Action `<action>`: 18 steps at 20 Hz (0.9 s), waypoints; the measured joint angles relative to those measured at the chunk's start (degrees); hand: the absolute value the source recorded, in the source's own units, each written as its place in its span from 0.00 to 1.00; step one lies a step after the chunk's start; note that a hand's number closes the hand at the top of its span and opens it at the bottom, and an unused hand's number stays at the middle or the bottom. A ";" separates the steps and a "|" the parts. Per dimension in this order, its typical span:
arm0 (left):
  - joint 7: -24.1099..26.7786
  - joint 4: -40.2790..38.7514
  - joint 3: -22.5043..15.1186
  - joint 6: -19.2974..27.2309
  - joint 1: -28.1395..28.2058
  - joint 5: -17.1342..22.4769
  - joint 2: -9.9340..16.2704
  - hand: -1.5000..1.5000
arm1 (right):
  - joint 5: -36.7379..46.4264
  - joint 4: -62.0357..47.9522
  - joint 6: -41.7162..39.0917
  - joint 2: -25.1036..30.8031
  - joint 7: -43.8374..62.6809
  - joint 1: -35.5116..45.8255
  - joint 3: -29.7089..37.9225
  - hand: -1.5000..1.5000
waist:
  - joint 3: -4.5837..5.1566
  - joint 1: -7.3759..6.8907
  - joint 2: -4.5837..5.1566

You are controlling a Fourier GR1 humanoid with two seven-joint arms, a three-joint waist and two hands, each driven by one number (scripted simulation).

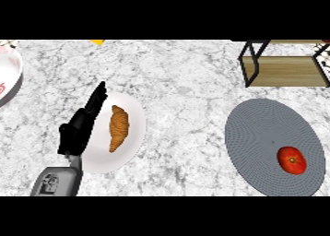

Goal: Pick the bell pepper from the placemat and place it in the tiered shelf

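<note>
A red bell pepper (pixel 291 160) lies on the lower right part of a round grey placemat (pixel 263 133) at the right of the counter. The tiered shelf (pixel 290 69), a black metal frame with a wooden board, stands at the top right, beyond the mat. My left hand (pixel 79 126) is at the left, fingers straight and pointing up, over the left edge of a white plate, far from the pepper. It holds nothing. My right hand does not show.
A white plate (pixel 135 133) carries a croissant (pixel 118 127) just right of my left hand. A white bowl with red markings (pixel 4 76) sits at the far left edge. A small yellow thing (pixel 97 42) peeks in at the top.
</note>
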State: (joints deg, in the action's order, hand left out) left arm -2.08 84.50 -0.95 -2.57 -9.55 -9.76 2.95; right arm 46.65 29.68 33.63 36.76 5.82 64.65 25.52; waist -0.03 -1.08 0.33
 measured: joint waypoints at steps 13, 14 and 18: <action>0.97 -1.52 1.01 -0.21 -0.45 0.24 0.63 0.50 | -11.45 2.87 -8.78 1.41 -3.06 2.79 4.02 0.00 | 0.04 0.48 -0.21; 1.03 -1.49 1.02 -0.23 -0.48 0.37 0.51 0.50 | -11.85 3.33 -8.56 1.37 -2.32 3.43 4.10 0.00 | 0.02 0.49 -0.22; 1.17 -1.54 0.79 0.26 -0.21 -0.01 0.15 0.50 | -16.53 5.86 -8.24 2.56 -1.54 4.49 7.82 0.00 | 0.02 0.74 -0.32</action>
State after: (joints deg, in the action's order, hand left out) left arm -0.91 82.96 -0.16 -2.31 -9.76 -9.77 3.11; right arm 30.12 35.54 25.39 39.31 4.28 69.14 33.34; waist -0.01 -0.35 0.01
